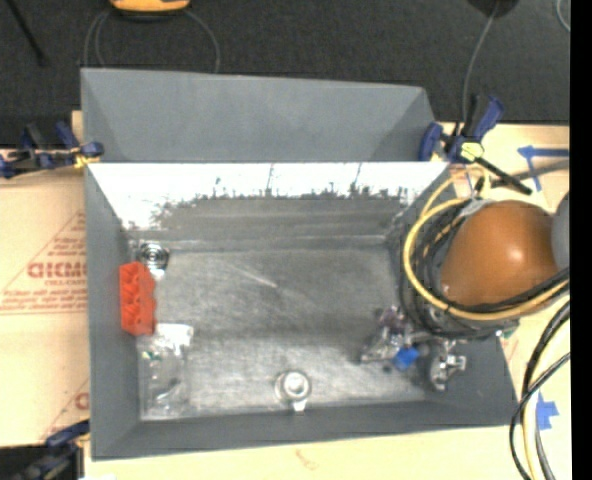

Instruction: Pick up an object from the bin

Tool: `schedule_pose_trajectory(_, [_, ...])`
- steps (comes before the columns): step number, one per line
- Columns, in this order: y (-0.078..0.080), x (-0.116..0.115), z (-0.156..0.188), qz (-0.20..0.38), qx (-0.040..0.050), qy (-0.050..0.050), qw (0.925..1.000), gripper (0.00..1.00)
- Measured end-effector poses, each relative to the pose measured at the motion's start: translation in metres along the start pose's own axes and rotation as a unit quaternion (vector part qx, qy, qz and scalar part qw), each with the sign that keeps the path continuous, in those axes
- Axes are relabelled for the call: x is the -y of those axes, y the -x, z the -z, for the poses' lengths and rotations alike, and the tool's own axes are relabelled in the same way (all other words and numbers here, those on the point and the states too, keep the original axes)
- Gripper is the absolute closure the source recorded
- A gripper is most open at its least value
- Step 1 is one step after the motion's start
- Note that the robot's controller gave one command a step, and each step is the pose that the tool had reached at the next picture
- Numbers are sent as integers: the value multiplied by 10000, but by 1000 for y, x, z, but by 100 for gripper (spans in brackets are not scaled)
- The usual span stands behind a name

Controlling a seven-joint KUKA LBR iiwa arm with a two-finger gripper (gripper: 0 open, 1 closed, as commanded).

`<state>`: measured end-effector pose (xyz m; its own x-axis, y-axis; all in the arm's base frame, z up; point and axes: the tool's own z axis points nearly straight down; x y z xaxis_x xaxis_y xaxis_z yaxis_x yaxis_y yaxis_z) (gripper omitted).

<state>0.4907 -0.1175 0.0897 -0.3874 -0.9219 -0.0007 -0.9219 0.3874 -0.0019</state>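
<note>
At the left wall of the bin (276, 298), a red studded block (136, 298) lies flat on the floor, its long side running near to far. Just beside its far end sits a small round metal coil (154, 258). Just beside its near end lies a clear plastic packet (164, 353), crumpled, reaching towards the near left corner.

Further right, about midway along the near wall, a round silver cap (294, 386) rests on the floor, well apart from the items at the left.

At the right, my arm enters over the right wall. Its orange cover (496, 253) is ringed by yellow and black cables (416, 238). Below the cover, my gripper (416, 353) is down in the near right corner, close to the floor. A small blue piece (406, 360) shows right at the gripper, with grey metal bits (384, 343) just to its left. I cannot tell whether these bits are loose items or part of my own gripper.

Gripper state: I cannot tell whether it is wide, narrow or holding the small blue piece.
</note>
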Motion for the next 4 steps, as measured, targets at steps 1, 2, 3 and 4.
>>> schedule_pose_trajectory(1, [14,20,-15,2304,124,167,9729,0])
schedule_pose_trajectory(2, [4,28,-14,2297,51,54,9732,100])
schedule_pose_trajectory(3, [-1,35,102,2299,-2,-36,9732,100])
schedule_pose_trajectory(4, [0,36,144,2254,-1,-17,9743,100])
